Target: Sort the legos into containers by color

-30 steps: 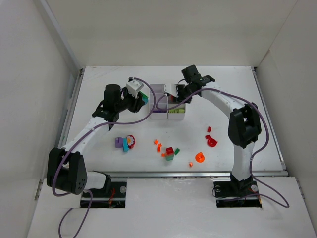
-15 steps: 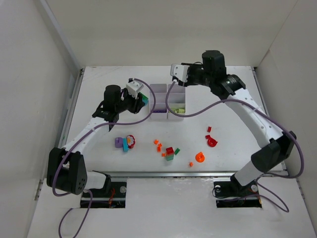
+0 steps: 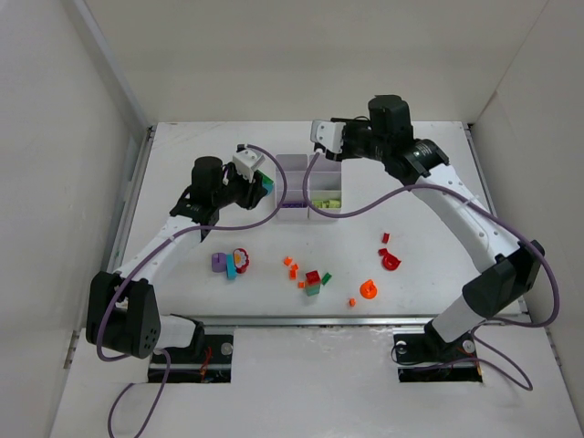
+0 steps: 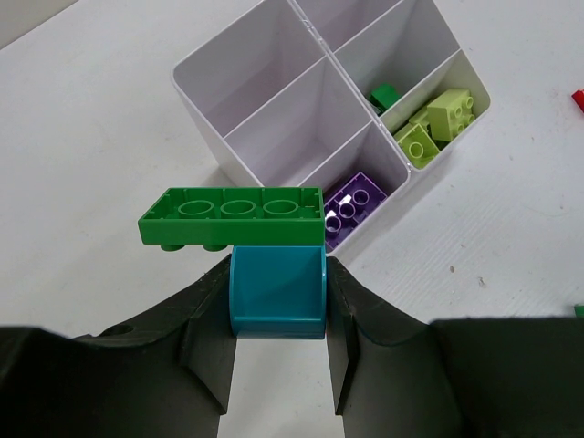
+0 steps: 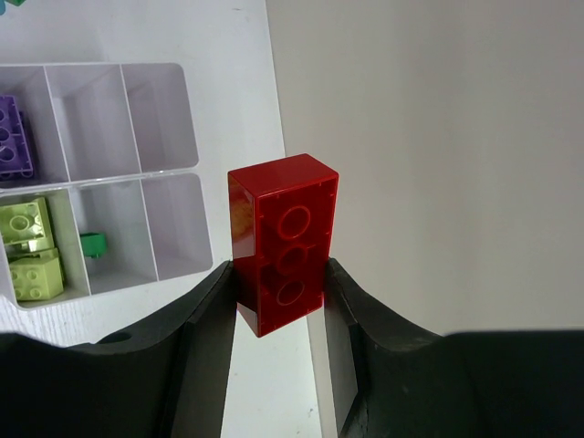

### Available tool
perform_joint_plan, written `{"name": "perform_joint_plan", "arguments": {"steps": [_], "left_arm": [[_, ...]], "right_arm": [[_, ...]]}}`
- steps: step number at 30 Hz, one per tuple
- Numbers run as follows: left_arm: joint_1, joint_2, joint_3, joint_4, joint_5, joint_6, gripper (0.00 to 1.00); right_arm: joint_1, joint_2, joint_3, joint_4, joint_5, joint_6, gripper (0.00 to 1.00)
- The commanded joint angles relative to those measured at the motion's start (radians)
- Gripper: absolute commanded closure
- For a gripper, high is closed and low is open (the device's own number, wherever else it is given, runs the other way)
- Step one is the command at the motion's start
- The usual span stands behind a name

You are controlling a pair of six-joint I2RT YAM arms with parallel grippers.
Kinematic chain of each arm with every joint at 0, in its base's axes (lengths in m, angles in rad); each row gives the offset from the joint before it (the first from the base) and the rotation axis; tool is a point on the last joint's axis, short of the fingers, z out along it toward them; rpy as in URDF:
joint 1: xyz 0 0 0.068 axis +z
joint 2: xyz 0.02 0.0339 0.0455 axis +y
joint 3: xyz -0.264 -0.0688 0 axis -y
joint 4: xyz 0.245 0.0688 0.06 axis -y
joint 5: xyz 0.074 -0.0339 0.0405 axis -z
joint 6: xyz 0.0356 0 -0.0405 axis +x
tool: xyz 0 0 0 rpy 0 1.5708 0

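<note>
Though lower before, right gripper (image 5: pixel 278 276) gripping red brick (image 5: pixel 284 239), left gripper (image 4: pixel 276 270) gripping teal brick (image 4: pixel 277 294).

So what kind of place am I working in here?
Likely a lab robot test cell: plain white panels box in a white table, with two arms bolted at its near edge, toy bricks and a divided tray.

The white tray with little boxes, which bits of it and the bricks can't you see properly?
Left wrist view: the far boxes of the tray are cut off by the top edge.
Right wrist view: the purple brick is cut off by the left edge.
Top view: the red brick is hidden under the end of the right arm holding it.
Top view: the small orange bits are too small to tell their shapes.
</note>
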State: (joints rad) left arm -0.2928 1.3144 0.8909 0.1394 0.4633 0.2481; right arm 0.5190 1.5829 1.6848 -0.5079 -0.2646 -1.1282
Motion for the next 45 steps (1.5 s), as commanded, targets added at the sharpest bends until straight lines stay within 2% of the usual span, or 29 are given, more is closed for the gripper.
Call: {"name": "perform_joint_plan", "arguments": {"steps": [1,19,24,29,34,39,45], "left_arm": [[0.003,-0.015,0.002,0.035,0.021,-0.013,1.00],[0.003,-0.015,0.002,0.035,0.031,-0.023,1.00],[0.003,-0.015,-0.007,0.035,0.031,-0.033,1.00],[0.003,-0.015,-0.007,0.035,-0.058,-0.072,1.00],[0.003,-0.047,-0.056,0.035,-0.205,-0.109,1.00],[0.012,-0.058,-0.098,0.071,-0.268,-0.159,1.00],[0.012,-0.067,-0.118,0.080,-0.268,-0.168,1.00]], "right_arm": [[0.019,-0.009,0.003,0.042,0.004,0.010,1.00],[0.019,-0.009,0.012,0.042,0.013,0.010,1.00],[0.029,0.032,0.003,0.072,-0.034,0.097,1.00],[0.029,0.133,0.002,0.031,-0.136,0.125,1.00],[0.029,0.228,0.012,0.043,-0.145,0.125,1.00],[0.039,0.336,0.090,0.003,-0.199,0.125,1.00],[0.070,0.410,0.147,0.003,-0.177,0.125,1.00]]}}
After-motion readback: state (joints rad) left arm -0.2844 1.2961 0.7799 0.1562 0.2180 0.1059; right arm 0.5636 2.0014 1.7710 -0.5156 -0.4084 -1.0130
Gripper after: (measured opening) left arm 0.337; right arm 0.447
